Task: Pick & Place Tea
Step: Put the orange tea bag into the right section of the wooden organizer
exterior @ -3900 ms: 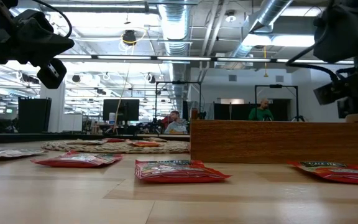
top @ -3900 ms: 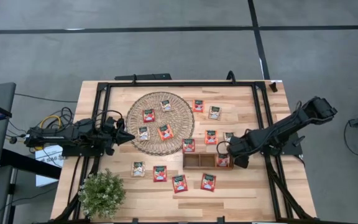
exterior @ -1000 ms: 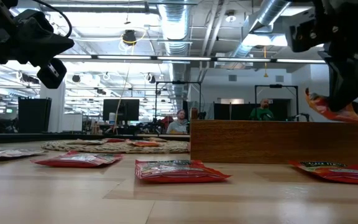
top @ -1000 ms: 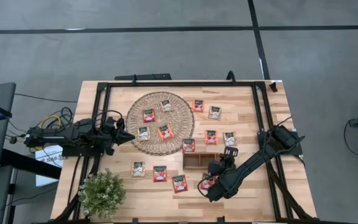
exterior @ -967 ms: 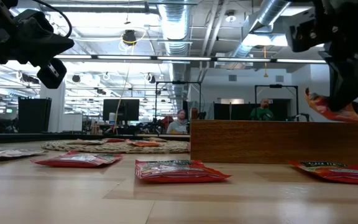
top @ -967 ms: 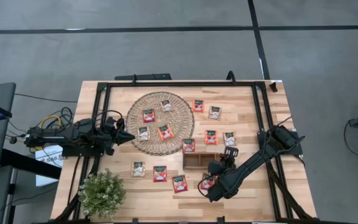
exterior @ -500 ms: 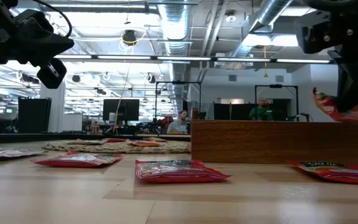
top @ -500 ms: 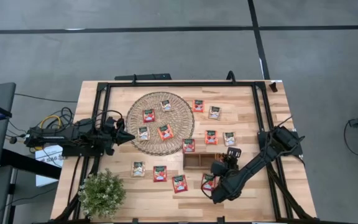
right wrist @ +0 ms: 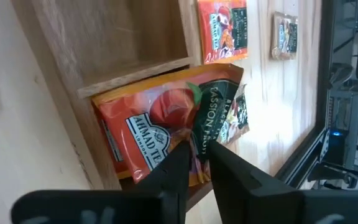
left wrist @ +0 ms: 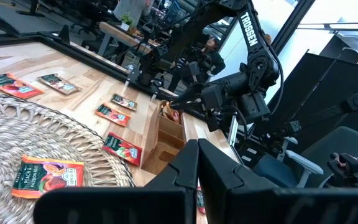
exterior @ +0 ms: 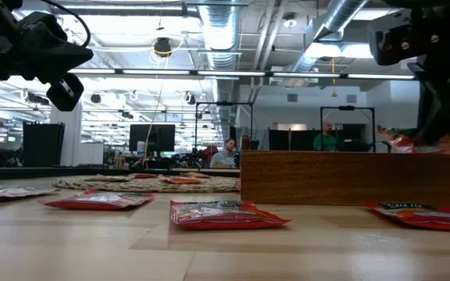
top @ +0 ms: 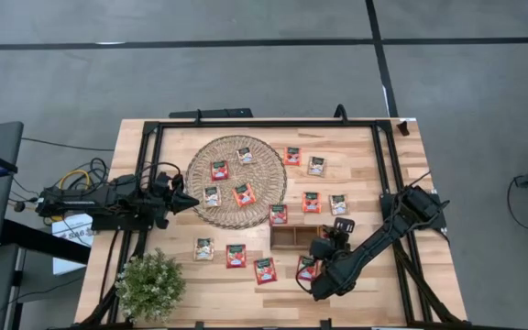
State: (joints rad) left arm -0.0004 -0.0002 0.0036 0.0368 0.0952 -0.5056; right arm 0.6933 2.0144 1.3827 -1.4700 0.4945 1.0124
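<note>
A red tea sachet (right wrist: pixel 148 130) lies tilted in the right end compartment of the wooden tray (top: pixel 291 236), and its top shows above the tray's rim (exterior: pixel 405 143). A second sachet (right wrist: pixel 229 115) with a dark label lies against it. My right gripper (right wrist: pixel 197 155) slants down over that compartment (top: pixel 324 249). It is slightly open, with the red sachet's edge between its fingers. My left gripper (top: pixel 191 203) hovers shut at the left of the wicker mat (top: pixel 236 181). Several more sachets lie flat on the mat and the table. My right gripper has its fingers (right wrist: pixel 182 163) on either side of the red sachet's near edge (right wrist: pixel 197 138), slanting down from the table's near right. Whether they touch it, I cannot tell. The sachet rests tilted in the tray's compartment.
A potted plant (top: pixel 150 284) stands at the near left corner. Three sachets (top: pixel 236 256) lie in a row in front of the tray, one (exterior: pixel 420 215) just below my right gripper. A black frame (top: pixel 264 123) runs around the table. People sit in the room behind.
The red sachet under my right gripper has tipped down. It stood at a steep slant above the tray's rim and now lies flatter and lower on it.
</note>
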